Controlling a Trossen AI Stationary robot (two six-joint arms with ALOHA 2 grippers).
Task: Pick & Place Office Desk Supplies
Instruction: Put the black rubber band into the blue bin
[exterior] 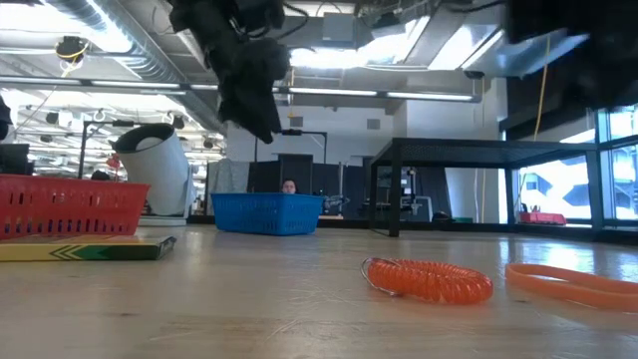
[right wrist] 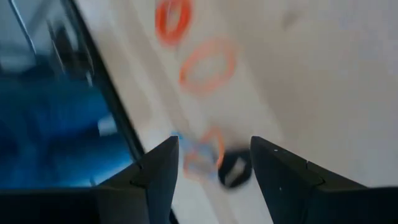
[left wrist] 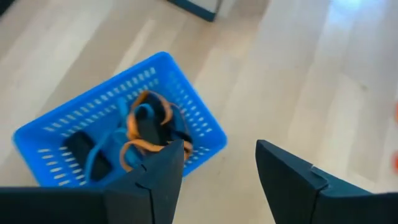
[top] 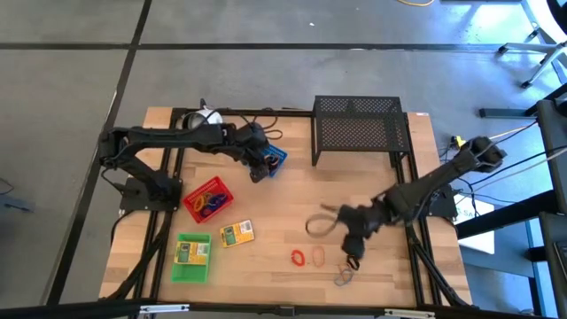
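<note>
Green tray [top: 192,258] sits at the table's near left with a yellow-green box [top: 189,252] lying in it. Red tray [top: 206,199] is just behind it and holds tangled loops [top: 207,201]; in the low view the tray shows at far left [exterior: 70,206]. Second box [top: 236,233] lies flat on the wood just right of the green tray. Left gripper [top: 259,172] hangs over the blue tray [top: 274,159], fingers [left wrist: 158,171] half open and empty; blue tray [left wrist: 118,137] below them holds orange, blue and black loops [left wrist: 146,127]. Black mesh rack [top: 359,130] stands at the back, centre-right. Red coil loop [top: 299,257] and orange loop [top: 316,255] lie side by side, front centre, apart from both arms; low view shows the coil [exterior: 429,279] nearest. Right gripper [top: 352,251] hovers just right of them, fingers [right wrist: 283,177] apart with nothing between, above a small bunch of loops [top: 344,276] at the front edge; blurred in the wrist view [right wrist: 202,158].
</note>
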